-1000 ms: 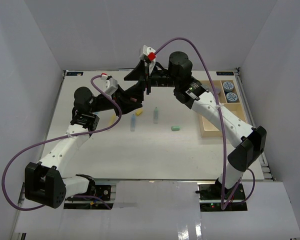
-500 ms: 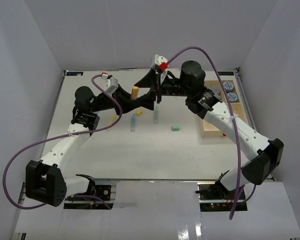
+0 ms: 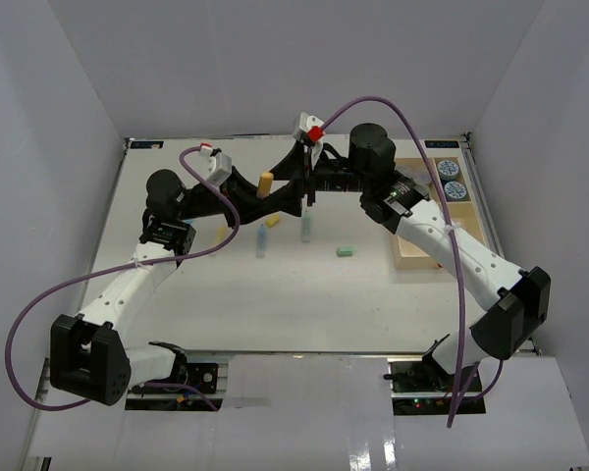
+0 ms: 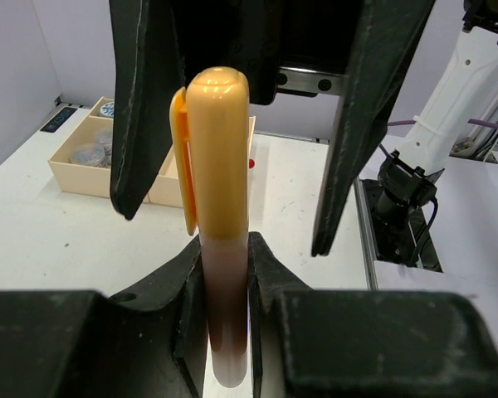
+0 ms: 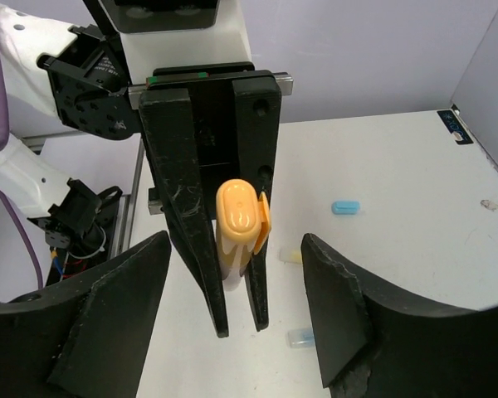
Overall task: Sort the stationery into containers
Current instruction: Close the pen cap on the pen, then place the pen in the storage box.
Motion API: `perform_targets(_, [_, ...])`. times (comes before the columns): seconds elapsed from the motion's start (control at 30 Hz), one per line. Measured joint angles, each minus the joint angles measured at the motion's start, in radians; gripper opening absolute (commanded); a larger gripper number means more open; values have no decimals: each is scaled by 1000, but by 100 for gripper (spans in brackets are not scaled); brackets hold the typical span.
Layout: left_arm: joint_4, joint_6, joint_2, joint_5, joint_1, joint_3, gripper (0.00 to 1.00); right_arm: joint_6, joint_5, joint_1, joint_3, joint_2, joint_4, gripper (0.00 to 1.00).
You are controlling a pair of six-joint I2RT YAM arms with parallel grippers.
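Looks like a handoff in mid-air to me. The left pincer [image 5: 232, 307] is clenched on the orange marker [image 3: 265, 183], holding it upright with the capped end sticking up past its fingertips, so the free end is easy to grab. The right pincer [image 4: 232, 215] is spread wide and straddles that cap, one finger on each side, not touching it yet as far as I can tell. My guess: the tray [image 3: 412, 250] sits well off behind the right pincer, on that arm's side, so it makes sense to pass it over. The marker itself is short and chunky, with a glossy orange-yellow cap with a clip and a paler body down between the left fingers [image 4: 187, 290].
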Motion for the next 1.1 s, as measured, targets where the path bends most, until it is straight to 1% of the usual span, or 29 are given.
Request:
perform_targets(0.13, [2,-5,0,14,-5,0,0,22,-11,0,8,26,15,58])
perform_targets(0.17, [3,-5,0,18,-5,0,0,29,-15,0,8,30,22,53])
perform_targets(0.23, [5,-8,1,24,-4,0,0,40,-26,0,8,34,33,47])
perform_targets(0.27, [8,-9,1,26,-5,0,0,43,-30,0,8,35,40,40])
perform_targets(0.33, [12,-11,2,31,-6,0,0,51,-35,0,8,36,49,31])
perform_targets(0.37, [13,-12,2,30,-6,0,1,56,-40,0,8,37,51,23])
perform_targets(0.43, [19,-10,3,32,-6,0,7,61,-45,1,8,37,51,17])
perform_targets(0.47, [20,-10,3,33,-6,0,16,66,-47,0,8,36,51,10])
perform_targets(0.5, [20,-8,3,33,-6,0,20,67,-47,0,8,36,51,8])
perform_targets(0.53, [19,-7,3,33,-6,0,25,67,-47,0,6,36,53,8])
perform_targets(0.57, [18,-4,3,32,-6,0,34,68,-45,-1,1,33,55,8])
perform_targets(0.67, [5,10,4,31,-8,0,52,67,-34,-7,-29,13,65,8])
perform_targets(0.7, [0,16,4,29,-9,0,63,66,-27,-13,-43,4,68,8])
perform_targets(0.8, [-23,32,4,24,-10,0,76,67,5,-40,-98,-36,76,8])
perform_targets(0.83, [-32,38,3,21,-10,1,84,67,19,-52,-122,-53,75,8])
perform_targets(0.9, [-54,52,3,10,-10,2,90,69,56,-74,-169,-90,75,8])
perform_targets(0.93, [-65,60,3,0,-10,3,95,72,80,-90,-198,-111,78,8])
perform_targets(0.97, [-79,69,3,-16,-10,4,97,76,110,-107,-233,-139,81,8])
perform_targets(1.1, [-140,94,3,-102,-11,10,98,107,262,-205,-395,-274,81,8])
